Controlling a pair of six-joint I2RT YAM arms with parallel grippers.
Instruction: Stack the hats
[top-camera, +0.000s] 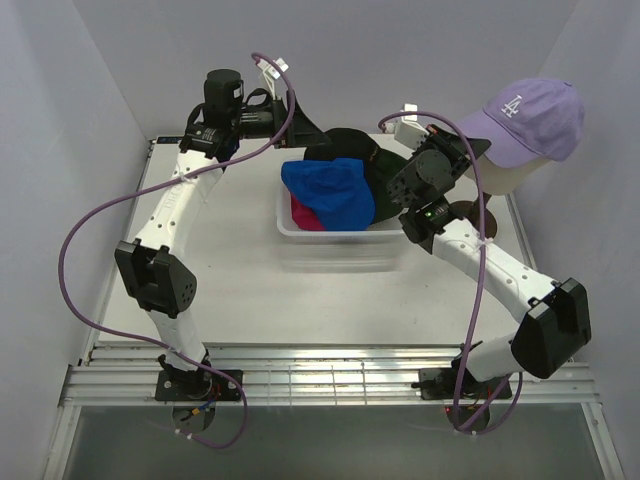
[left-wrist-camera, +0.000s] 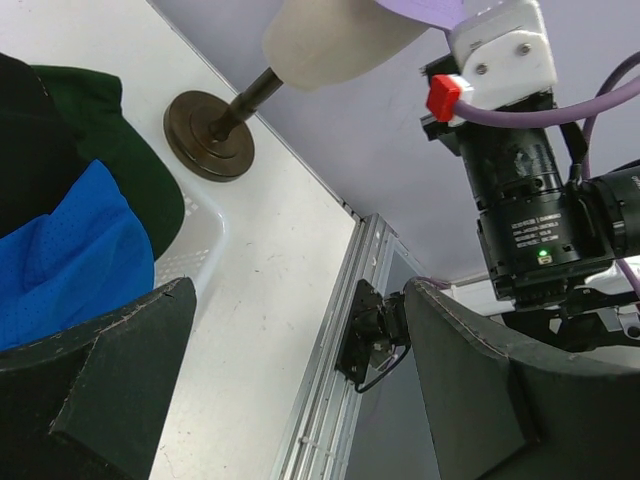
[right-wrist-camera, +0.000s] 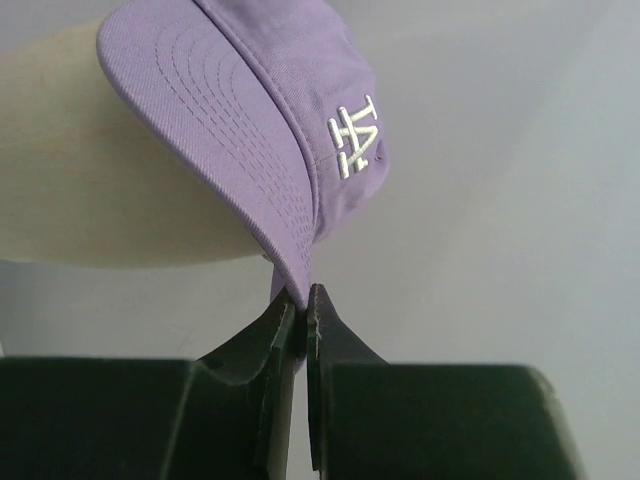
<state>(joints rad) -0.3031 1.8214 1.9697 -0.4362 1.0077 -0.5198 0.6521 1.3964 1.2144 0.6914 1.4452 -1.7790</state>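
The desk (top-camera: 240, 270) is showing bare room across its left half and in front of the basket (top-camera: 330, 232), with walls standing close on three sides. The left tool (top-camera: 300, 120) is hovering near the desk's back edge, just behind the basket's left corner, its fingers standing wide apart around nothing. In the basket, the blue cap (top-camera: 330, 190) is lying on top. The magenta cap (top-camera: 303, 215) is peeking out beneath it, and the black cap (top-camera: 345, 143) and dark green cap (top-camera: 385, 200) are lying behind and to the right. The right tool (top-camera: 478, 150) is pinching the brim tip of the lavender cap (top-camera: 530, 115). That cap is sitting on the mannequin head (top-camera: 515, 178) by the desk's right back corner, its brim pointing left and its long axis running left to right.
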